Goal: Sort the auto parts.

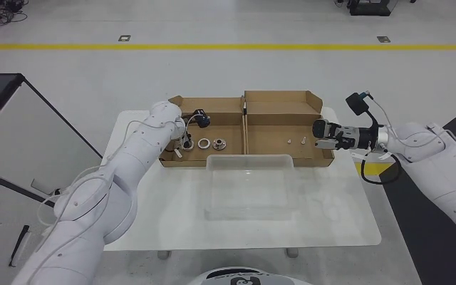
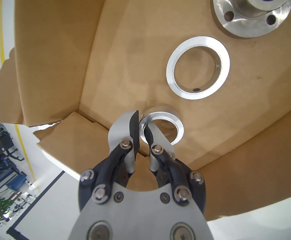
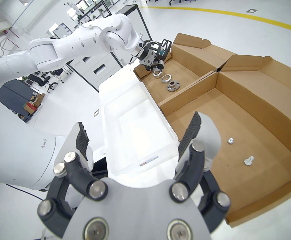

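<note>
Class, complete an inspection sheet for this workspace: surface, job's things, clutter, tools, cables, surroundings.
Surface: white table bearing left box, right box and clear bin.
Job's things: small ring, larger ring and flange in left box; round part and T-shaped part in right box.
Clutter: nothing seen.
Tools: left tool shut on small ring's wall; right tool open, by right box's outer wall.
Cables: black cable loops beside right arm's wrist.
Surroundings: yellow floor line beyond the table.

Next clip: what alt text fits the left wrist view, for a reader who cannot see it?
The left gripper pinches the wall of a small metal ring, one of its fingers outside and one inside, in the cardboard box. Beyond it lie a larger ring and a flanged hub.
</note>
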Tool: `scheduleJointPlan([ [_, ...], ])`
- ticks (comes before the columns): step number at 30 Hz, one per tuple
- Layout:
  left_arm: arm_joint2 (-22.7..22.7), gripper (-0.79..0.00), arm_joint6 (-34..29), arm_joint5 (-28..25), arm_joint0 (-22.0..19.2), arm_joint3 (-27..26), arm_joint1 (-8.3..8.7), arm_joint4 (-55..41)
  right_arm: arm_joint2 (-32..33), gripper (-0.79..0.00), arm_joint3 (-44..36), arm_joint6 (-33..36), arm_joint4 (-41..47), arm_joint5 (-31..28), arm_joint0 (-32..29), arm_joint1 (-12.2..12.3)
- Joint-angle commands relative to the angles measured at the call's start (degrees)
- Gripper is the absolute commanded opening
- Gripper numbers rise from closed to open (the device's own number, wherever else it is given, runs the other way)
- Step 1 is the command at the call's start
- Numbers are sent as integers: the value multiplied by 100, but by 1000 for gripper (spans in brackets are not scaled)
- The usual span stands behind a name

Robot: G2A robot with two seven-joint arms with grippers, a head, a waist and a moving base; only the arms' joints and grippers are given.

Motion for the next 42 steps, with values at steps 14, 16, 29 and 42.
scheduleJointPlan([
  [14, -151, 0, 338, -67, -333, 530, -105, -10, 0, 0, 0, 0, 0, 0, 0, 0],
  [16, -214, 0, 440, -155, -408, 508, -74, -51, 0, 0, 0, 0, 0, 0, 0, 0],
  [29, -811, 0, 2056, -1978, -298, -558, 670, 68, 0, 0, 0, 0, 0, 0, 0, 0],
  [42, -2759, 0, 2533, -2267, 1759, -3974, 2386, -77, 0, 0, 0, 0, 0, 0, 0, 0],
])
